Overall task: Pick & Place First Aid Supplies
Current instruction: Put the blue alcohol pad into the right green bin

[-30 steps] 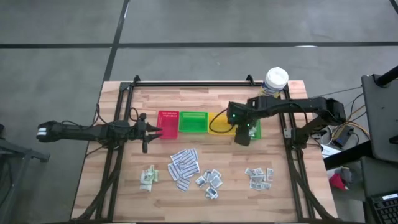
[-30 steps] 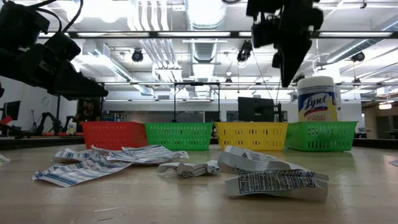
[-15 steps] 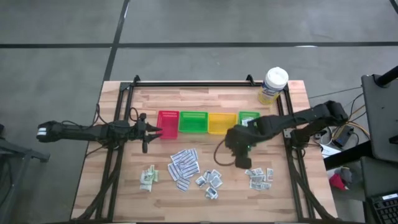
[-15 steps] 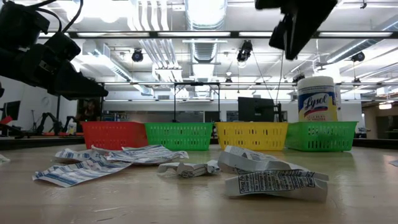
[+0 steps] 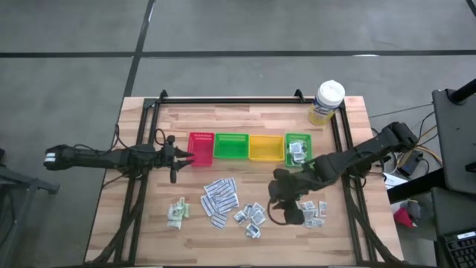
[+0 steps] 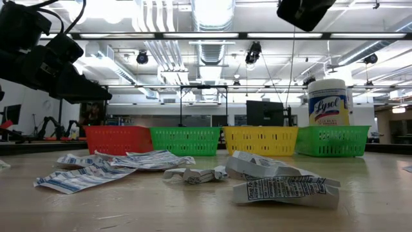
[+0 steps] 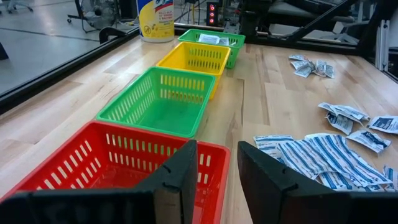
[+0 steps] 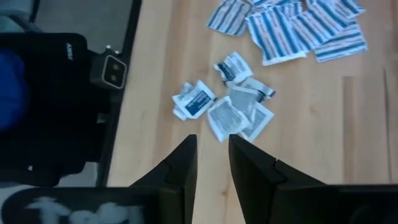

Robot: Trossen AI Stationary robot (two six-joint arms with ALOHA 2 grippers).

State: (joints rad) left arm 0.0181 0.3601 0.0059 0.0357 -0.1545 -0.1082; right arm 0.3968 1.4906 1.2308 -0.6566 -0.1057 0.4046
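Barely started, I'd say: a few packets (image 5: 299, 151) sit in the green tray (image 5: 297, 139) toward the bench's right edge, while the piles of packets (image 5: 221, 199) along the front edge aren't sorted yet. The right gripper (image 5: 288, 214) hangs over the front piles with jaws a little apart, holding nothing. The left gripper (image 5: 181, 157) waits by the red tray (image 5: 201, 150), jaws parted and empty too.

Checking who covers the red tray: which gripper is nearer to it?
Left. The left gripper hovers right beside the red tray; the right gripper is far across the table, over the packets.

Blue-striped white strips (image 5: 220, 198) fanned flat mid-surface, pale green sachets (image 5: 177, 213) off to one side, grey-white squares (image 5: 251, 217) heaped beside the strips, printed packets (image 5: 313, 211) in another cluster
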